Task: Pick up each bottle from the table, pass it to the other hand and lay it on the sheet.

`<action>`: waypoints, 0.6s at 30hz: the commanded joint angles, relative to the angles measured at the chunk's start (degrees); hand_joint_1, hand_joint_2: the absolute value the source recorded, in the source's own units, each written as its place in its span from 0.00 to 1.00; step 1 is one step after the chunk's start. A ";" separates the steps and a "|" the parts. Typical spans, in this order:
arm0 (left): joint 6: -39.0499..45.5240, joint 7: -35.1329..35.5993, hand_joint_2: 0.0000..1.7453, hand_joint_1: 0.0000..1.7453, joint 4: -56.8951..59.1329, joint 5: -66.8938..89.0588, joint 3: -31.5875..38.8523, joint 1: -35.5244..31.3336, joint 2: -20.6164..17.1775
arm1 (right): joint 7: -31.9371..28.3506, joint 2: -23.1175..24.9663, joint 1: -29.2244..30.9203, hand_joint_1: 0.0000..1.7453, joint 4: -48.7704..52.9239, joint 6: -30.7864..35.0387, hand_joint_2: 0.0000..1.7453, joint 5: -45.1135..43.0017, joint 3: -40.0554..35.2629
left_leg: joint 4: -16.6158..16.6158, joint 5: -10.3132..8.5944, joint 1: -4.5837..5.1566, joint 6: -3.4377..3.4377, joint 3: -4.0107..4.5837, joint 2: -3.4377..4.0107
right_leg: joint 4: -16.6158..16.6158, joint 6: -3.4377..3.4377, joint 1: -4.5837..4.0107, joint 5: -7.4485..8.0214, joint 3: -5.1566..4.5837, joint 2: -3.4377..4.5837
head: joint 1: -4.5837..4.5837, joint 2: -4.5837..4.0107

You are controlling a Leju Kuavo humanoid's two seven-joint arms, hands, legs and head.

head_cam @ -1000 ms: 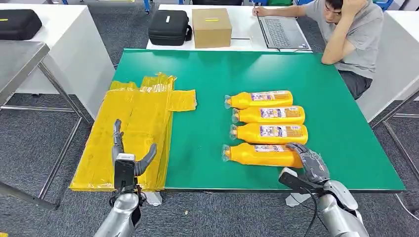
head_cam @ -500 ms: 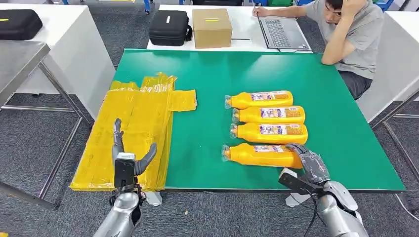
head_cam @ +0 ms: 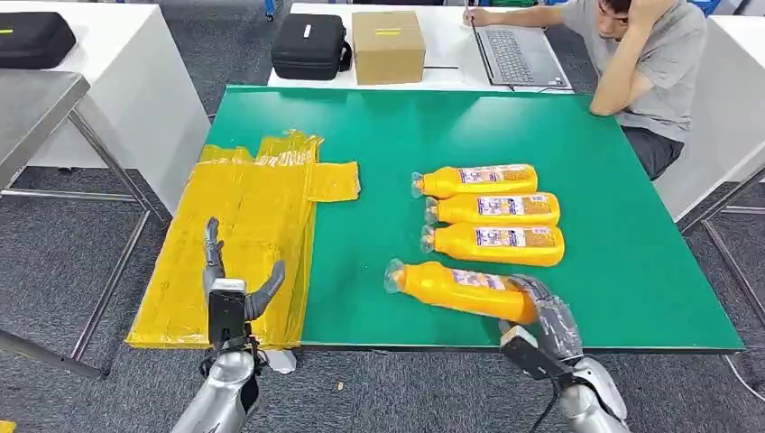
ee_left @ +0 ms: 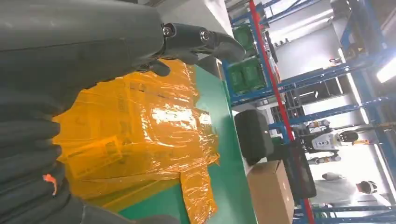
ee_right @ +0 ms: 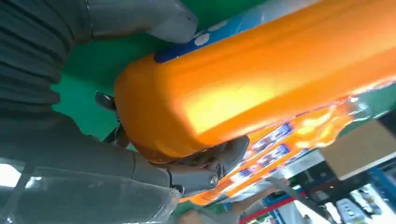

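my right hand [head_cam: 548, 317] now grips the nearest bottle [head_cam: 460, 290], which has swung toward 10 o'clock off the row; my left hand [head_cam: 230, 287] waits spread, ready for the handover.

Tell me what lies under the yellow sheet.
The yellow sheet covers the green table at its left side and hangs past the edge over grey floor. Whatever else lies beneath is covered.
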State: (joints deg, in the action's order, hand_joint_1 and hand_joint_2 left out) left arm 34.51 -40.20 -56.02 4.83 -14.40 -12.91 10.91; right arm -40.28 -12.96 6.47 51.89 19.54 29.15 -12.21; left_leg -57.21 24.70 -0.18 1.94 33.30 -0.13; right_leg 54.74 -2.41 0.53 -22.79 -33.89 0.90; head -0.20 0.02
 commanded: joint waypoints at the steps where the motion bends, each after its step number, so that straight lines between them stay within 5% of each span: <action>1: 0.87 0.20 1.00 0.00 2.99 -2.50 -1.76 -2.50 -0.32 | 0.28 1.25 -3.44 1.00 9.89 13.75 1.00 -13.29 -5.25 | 0.02 0.08 0.01 -0.08 -0.04 -0.06 | 0.02 0.07 0.00 -0.12 0.06 -0.14 | 0.00 0.00; 8: 1.24 0.20 1.00 0.00 5.87 -2.58 -1.96 -5.47 -0.55 | 0.28 4.70 -2.30 1.00 6.56 20.46 1.00 -15.49 -7.34 | 0.02 0.02 0.02 -0.03 0.28 -0.07 | 0.01 0.07 0.05 -0.07 -0.21 -0.21 | -0.02 0.00; 13: -1.19 0.20 1.00 0.00 7.66 -3.96 -2.10 -7.08 -0.08 | 0.28 8.88 -4.40 1.00 11.21 20.46 1.00 -11.25 -0.50 | 0.00 -0.02 0.03 -0.02 0.42 -0.17 | 0.03 0.05 0.05 -0.06 -0.31 -0.31 | 0.00 0.00; 18: -2.04 0.20 1.00 0.00 8.68 -5.33 -1.29 -7.01 -0.14 | 0.28 11.87 -2.08 1.00 13.34 20.46 1.00 -10.97 -2.38 | 0.00 0.04 0.04 -0.06 0.32 -0.05 | 0.06 0.08 0.06 -0.10 -0.26 -0.22 | 0.00 0.00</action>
State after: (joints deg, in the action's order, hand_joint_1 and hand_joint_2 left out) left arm 33.49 -40.20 -53.46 0.57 -15.26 -16.92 11.28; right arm -40.04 -6.80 1.95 61.63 39.47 17.73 -15.82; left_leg -57.21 24.65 -0.14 2.00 33.80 -0.28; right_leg 54.77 -2.43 0.61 -22.81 -34.28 0.65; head -0.20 0.02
